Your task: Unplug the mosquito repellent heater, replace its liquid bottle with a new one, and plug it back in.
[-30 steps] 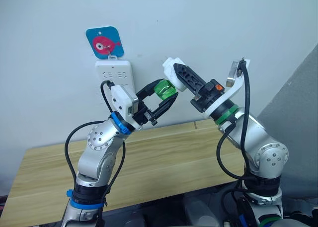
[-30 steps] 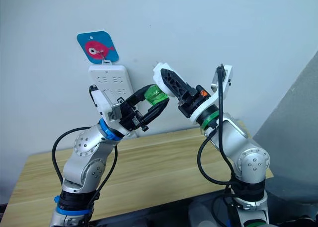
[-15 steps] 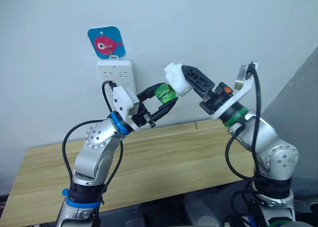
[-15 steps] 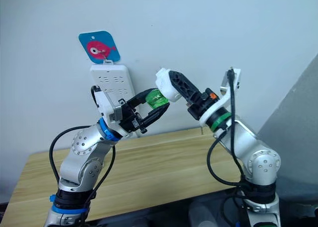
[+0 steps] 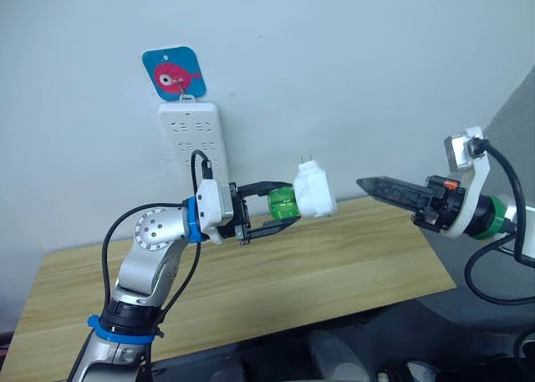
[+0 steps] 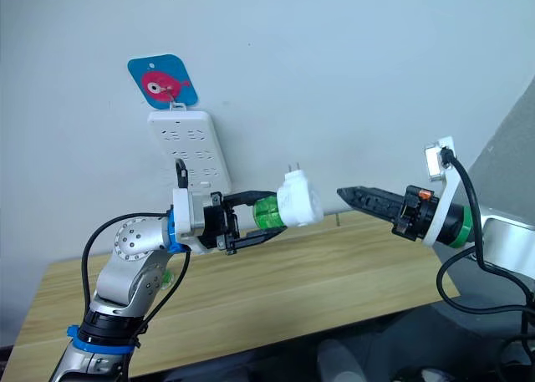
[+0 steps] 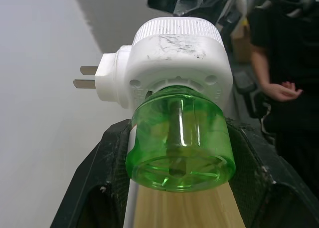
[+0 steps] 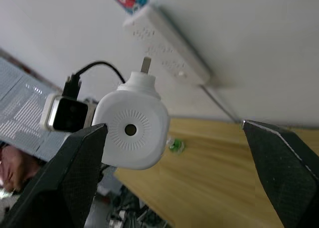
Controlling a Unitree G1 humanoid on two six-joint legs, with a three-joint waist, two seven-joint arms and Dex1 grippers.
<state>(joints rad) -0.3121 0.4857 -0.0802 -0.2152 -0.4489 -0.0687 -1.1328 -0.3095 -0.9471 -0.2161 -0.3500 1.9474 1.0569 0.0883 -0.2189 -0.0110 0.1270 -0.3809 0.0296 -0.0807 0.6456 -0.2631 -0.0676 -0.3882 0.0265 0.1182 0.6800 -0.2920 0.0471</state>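
Green bottle is clamped in my left gripper, white heater pointing along its axis at my right gripper, jaws spread empty.

Right gripper has let go of the mosquito repellent heater and pulled well away to the right, fingers now spread wide apart, nothing in them. Left gripper swung from angled up to level, pointing right, lower than before. Green liquid bottle sits in its fingers, heater now hanging on the bottle alone, prongs up.
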